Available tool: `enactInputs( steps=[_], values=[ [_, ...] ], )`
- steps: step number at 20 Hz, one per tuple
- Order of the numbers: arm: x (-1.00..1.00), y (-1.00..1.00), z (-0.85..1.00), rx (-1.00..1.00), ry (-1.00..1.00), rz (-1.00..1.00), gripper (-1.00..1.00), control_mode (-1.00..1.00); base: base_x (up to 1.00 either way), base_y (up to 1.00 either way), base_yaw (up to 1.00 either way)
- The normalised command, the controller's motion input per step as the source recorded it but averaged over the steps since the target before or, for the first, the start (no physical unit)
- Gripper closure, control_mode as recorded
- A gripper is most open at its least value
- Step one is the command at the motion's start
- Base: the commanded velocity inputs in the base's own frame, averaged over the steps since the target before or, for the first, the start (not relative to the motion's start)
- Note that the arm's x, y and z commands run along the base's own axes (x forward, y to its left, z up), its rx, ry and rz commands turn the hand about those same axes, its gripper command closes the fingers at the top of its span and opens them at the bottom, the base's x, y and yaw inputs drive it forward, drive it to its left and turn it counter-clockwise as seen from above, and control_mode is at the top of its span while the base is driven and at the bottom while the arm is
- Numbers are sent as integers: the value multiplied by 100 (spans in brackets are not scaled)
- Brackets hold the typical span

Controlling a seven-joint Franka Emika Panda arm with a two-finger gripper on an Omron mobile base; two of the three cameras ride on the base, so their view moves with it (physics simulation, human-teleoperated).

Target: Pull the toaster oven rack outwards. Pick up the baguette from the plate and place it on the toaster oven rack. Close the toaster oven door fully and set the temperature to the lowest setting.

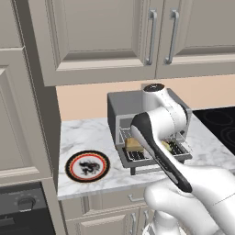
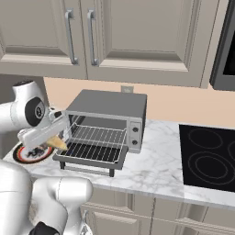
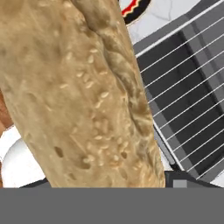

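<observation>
At the left edge of the toaster oven rack (image 2: pixel 96 143), the gripper (image 2: pixel 51 137) holds the baguette (image 2: pixel 57 142), jaws wide around it. Its long axis runs across the claw; the rack lies just rightward.

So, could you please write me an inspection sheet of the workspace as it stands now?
Surface: marble counter.
Job's things: toaster oven, toaster oven door down, toaster oven rack pulled out; plate bare; baguette off the plate, over the rack's left end.
Clutter: nothing seen.
Grippers: gripper holding the baguette.
Cables: nothing seen.
Surroundings: wall cabinets, black cooktop.
</observation>
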Motion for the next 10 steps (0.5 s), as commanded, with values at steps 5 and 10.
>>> enactInputs(
  steps=[5, 10],
  values=[
    [30, -98, -16, -4, 1, 32, 100, -100, 0, 0, 0],
    [26, -66, -15, 3, -13, 31, 100, -100, 0, 0, 0]
  ],
)
